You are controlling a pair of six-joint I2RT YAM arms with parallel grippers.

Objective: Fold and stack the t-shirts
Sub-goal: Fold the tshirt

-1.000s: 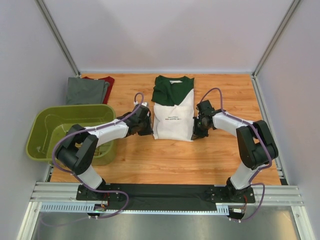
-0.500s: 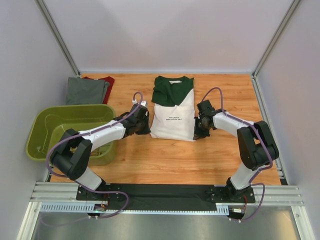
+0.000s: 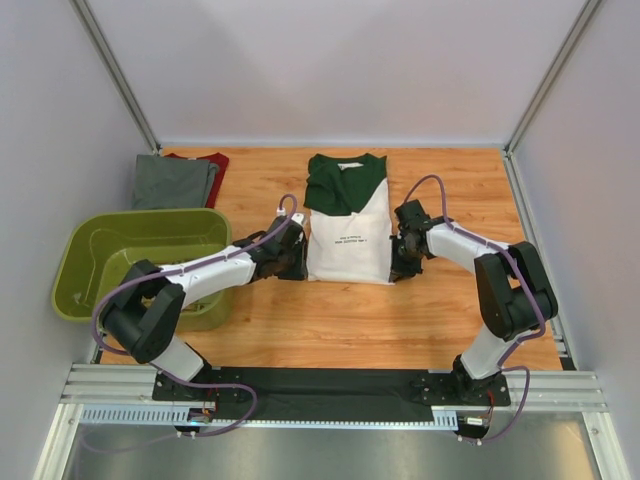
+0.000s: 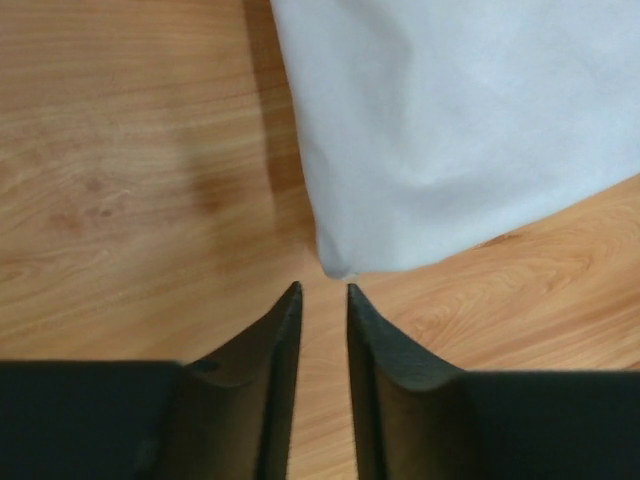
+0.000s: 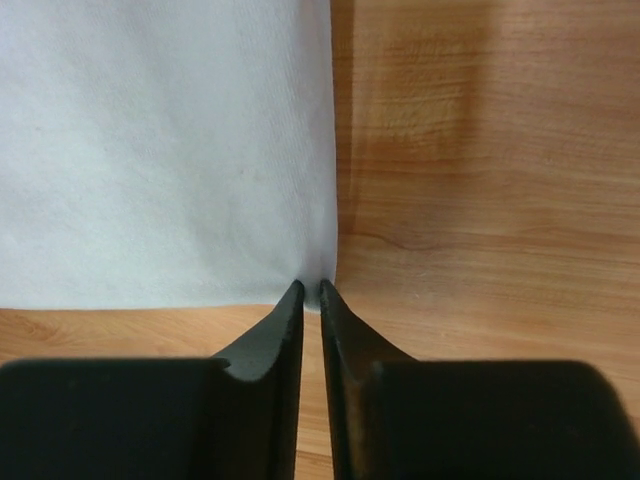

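The white t-shirt with dark green collar and shoulders [image 3: 347,238] lies folded at the table's middle. My left gripper [image 3: 297,262] sits at its near left corner. In the left wrist view the gripper [image 4: 323,291] is slightly open and empty, with the white corner [image 4: 336,262] just beyond the tips. My right gripper [image 3: 400,268] is at the near right corner. In the right wrist view it [image 5: 310,287] is slightly open, with that corner of the white cloth [image 5: 160,150] just beyond the tips. The grey t-shirt [image 3: 172,182] lies folded at the far left on the dark red one [image 3: 212,160].
The olive-green plastic basket [image 3: 75,262] stands at the left, under my left arm's elbow. Grey walls with metal posts close the table at the back and sides. Bare wooden table [image 3: 340,320] lies between the shirt and the arm bases.
My left gripper stayed at the shirt's near left corner. The shirt's near left edge shifted slightly. My right gripper stayed at the near right corner.
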